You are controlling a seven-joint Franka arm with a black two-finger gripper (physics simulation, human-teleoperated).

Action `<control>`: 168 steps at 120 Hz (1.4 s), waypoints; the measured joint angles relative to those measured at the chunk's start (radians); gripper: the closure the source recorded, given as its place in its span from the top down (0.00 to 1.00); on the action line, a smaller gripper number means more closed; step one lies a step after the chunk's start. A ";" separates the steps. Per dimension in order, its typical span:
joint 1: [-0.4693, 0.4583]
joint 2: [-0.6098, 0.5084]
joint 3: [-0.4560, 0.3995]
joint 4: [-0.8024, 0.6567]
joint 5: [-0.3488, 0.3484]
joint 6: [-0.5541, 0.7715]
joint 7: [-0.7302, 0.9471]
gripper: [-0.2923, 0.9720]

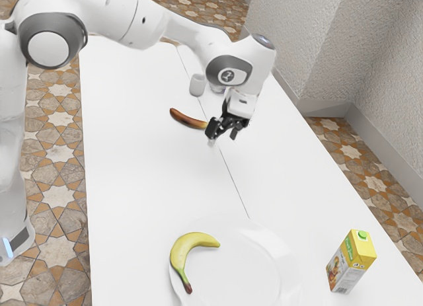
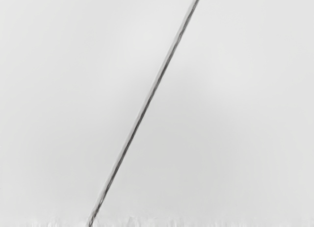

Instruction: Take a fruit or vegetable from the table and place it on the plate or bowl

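Note:
A yellow banana (image 1: 188,251) lies on the left part of a white plate (image 1: 254,269) near the table's front edge in the exterior view. A brown, overripe-looking banana (image 1: 188,119) lies on the table farther back. My gripper (image 1: 223,131) hangs just to the right of the brown banana, a little above the table, open with nothing between its fingers. It is over the dark seam (image 1: 228,170) between the two table halves. In the wrist view the seam (image 2: 147,104) runs slantwise across the bare white tabletop.
A small white cup (image 1: 197,85) stands behind the brown banana, close to my arm's wrist. A yellow juice carton (image 1: 350,261) stands at the front right, beside the plate. A textured wall runs along the table's far right side.

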 joint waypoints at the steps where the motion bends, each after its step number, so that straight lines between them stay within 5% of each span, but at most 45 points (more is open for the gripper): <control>1: 0.003 0.000 0.001 0.001 0.001 -0.002 0.002 0.77; 101: 0.023 0.038 0.240 0.000 -0.018 -0.049 -0.052 0.77; 168: 0.010 0.052 0.285 -0.020 -0.027 -0.038 -0.088 0.77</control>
